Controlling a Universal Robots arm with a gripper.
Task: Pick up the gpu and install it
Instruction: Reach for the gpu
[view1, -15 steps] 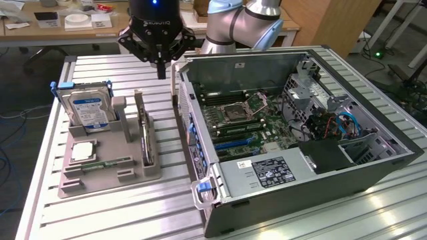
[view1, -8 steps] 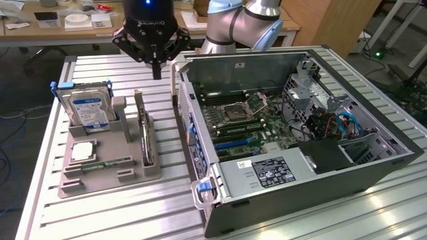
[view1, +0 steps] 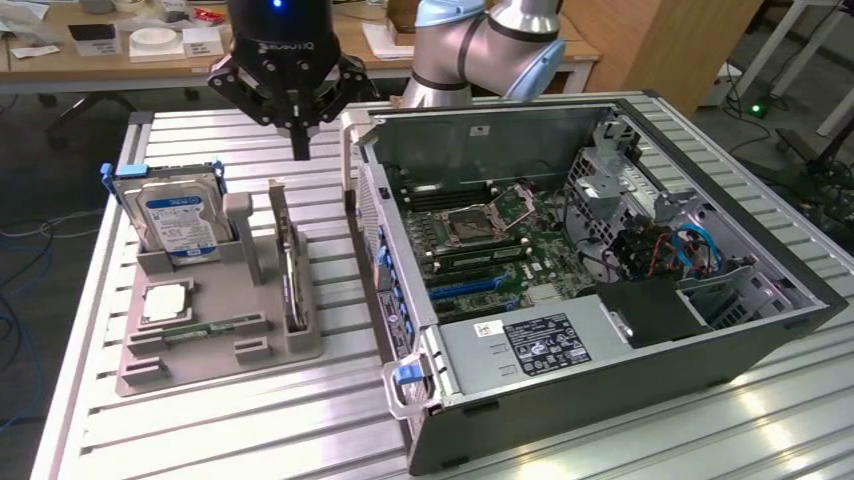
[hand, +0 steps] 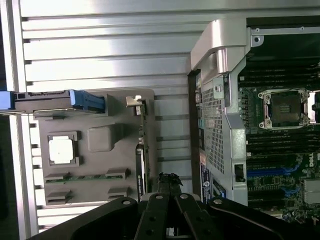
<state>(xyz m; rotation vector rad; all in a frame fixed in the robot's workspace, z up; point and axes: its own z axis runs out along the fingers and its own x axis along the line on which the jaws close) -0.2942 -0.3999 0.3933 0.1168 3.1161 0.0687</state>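
One gpu (view1: 291, 268) stands on edge, lengthwise along the case (view1: 641, 400), fingers (view1: 302, 143) pressed together, empty.

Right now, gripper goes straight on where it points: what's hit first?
The gripper points down. Likely the table slats between the gray holder and the PC case, close beside the gpu; depth unclear, it might clip the gpu.

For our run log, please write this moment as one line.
hand: shut, empty, above table near gpu | gpu: on edge in grey holder, untouched | install: not done
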